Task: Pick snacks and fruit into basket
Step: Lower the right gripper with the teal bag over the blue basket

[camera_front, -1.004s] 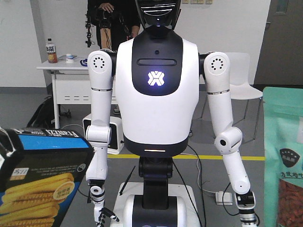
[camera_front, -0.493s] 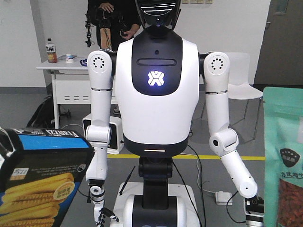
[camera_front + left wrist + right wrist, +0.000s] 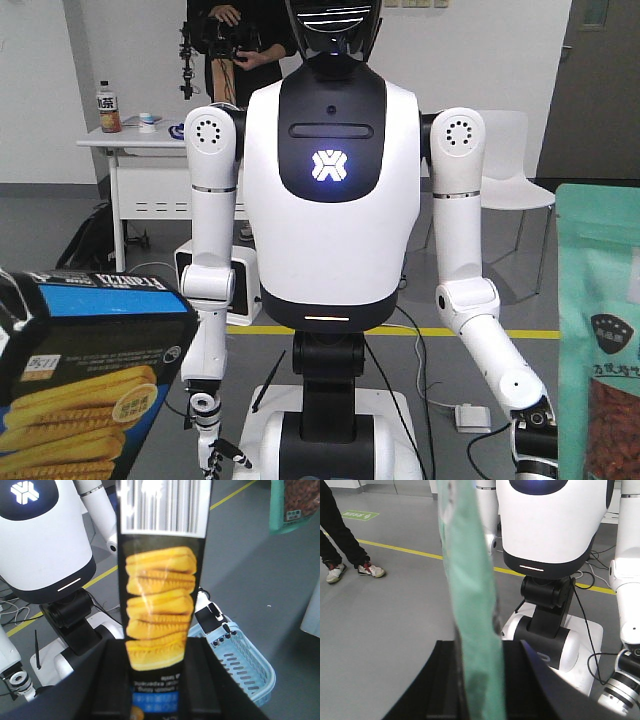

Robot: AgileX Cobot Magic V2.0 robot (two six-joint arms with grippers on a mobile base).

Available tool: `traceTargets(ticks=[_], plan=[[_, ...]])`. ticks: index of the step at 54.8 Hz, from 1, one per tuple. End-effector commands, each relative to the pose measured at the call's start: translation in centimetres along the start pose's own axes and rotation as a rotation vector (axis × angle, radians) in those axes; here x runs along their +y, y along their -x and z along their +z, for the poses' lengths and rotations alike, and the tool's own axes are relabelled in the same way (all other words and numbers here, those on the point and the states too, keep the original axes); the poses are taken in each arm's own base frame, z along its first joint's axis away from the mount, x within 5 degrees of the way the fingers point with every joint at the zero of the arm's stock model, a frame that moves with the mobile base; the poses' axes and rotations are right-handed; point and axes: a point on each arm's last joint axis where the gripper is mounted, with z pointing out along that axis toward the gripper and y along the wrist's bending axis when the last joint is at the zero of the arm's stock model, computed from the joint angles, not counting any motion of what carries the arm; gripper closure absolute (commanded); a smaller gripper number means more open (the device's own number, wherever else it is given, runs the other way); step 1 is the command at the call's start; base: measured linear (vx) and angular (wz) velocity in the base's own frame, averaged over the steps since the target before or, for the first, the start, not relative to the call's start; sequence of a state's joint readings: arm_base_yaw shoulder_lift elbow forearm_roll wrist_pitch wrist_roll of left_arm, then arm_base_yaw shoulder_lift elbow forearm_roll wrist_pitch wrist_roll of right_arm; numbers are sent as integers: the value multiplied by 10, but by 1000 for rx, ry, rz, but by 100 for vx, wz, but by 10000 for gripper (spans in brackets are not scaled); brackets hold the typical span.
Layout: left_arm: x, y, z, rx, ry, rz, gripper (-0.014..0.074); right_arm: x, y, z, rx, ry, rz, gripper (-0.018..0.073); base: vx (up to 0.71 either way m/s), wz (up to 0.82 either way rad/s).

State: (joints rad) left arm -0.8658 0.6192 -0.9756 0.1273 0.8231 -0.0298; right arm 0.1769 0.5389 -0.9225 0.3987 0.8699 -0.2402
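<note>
The black Franzzi box (image 3: pixel 160 595) with the yellow biscuit picture stands upright between the black fingers (image 3: pixel 112 680) of my left gripper (image 3: pixel 159 690), which is shut on it. The same box (image 3: pixel 90 380) fills the lower left of the front view. My right gripper (image 3: pixel 480 690) is shut on the teal pouch (image 3: pixel 470 605), seen edge-on; its face with the black label (image 3: pixel 600 330) shows at the right edge. The light blue basket (image 3: pixel 245 660) sits low, right of the box. No fruit is in view.
A white humanoid robot (image 3: pixel 330 200) faces me at close range, and its black hand (image 3: pixel 212 615) is at the basket's rim. Behind it stand a person (image 3: pixel 235 40), a white table (image 3: pixel 140 140) with a bottle, and a chair (image 3: pixel 515 185). Legs (image 3: pixel 340 540) stand on the floor at left.
The humanoid's arm on the image's right has swung its forearm lower and outward. The person behind has kept both hands up. The box and the pouch have stayed where they were.
</note>
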Motion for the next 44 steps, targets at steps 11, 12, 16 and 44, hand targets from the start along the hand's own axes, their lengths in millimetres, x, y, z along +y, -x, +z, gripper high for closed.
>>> traceTargets(ticks=[11, 12, 16, 44], plan=[[1, 18, -7, -129, 6, -2, 607, 2, 16, -6, -116, -2, -4, 566, 0, 0], [1, 18, -7, -129, 6, -2, 607, 2, 16, -6, -116, -2, -4, 566, 0, 0], [1, 18, -7, -129, 6, -2, 607, 2, 16, -6, -116, -2, -4, 566, 0, 0], [1, 18, -7, -129, 6, -2, 607, 2, 16, -6, -117, -2, -4, 566, 0, 0]])
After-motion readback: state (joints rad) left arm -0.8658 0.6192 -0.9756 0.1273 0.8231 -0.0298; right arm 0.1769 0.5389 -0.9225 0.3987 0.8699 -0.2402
